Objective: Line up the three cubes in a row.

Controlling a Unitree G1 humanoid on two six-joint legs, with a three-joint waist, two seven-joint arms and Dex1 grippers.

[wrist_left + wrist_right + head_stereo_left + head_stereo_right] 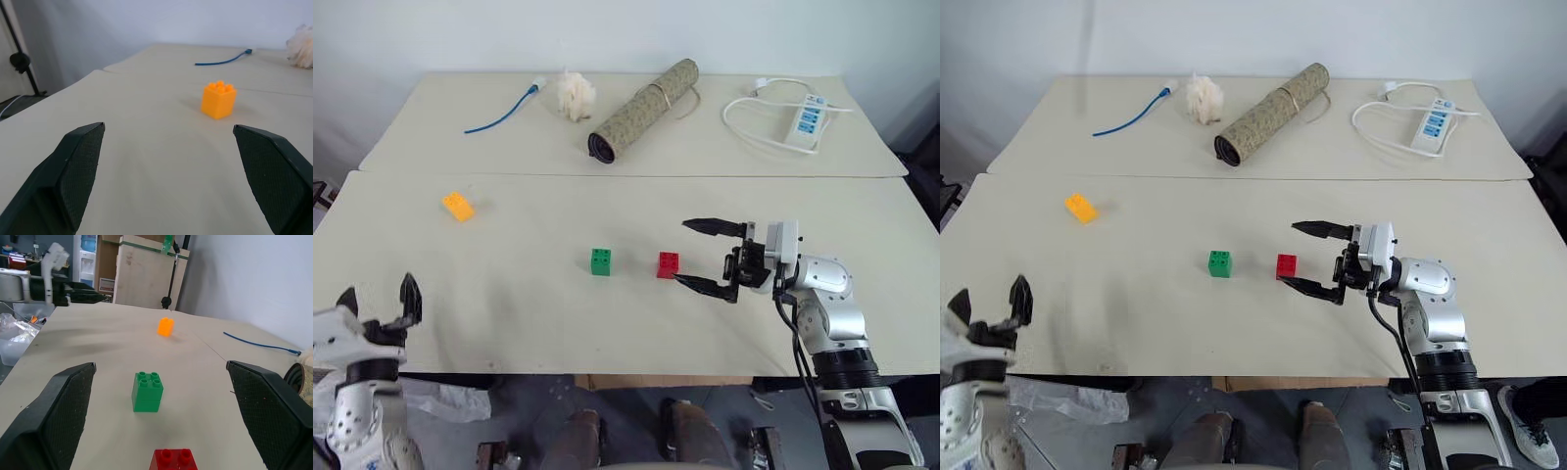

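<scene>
Two bricks (600,261) (668,264) sat side by side mid-table (509,333); a third (458,206) lay well apart, left and apparently farther back.

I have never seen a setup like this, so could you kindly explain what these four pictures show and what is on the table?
It is a humanoid robot with two arms. Two pictures look down from its head; the other two look along each wrist's black fingers. The left gripper and the right gripper are both open and hold nothing. On the beige table lie a red brick just off the right gripper, a green brick beside it, and an orange-yellow brick farther left. Behind are a rolled mat, a power strip, a blue cable and a fluffy tuft.
</scene>
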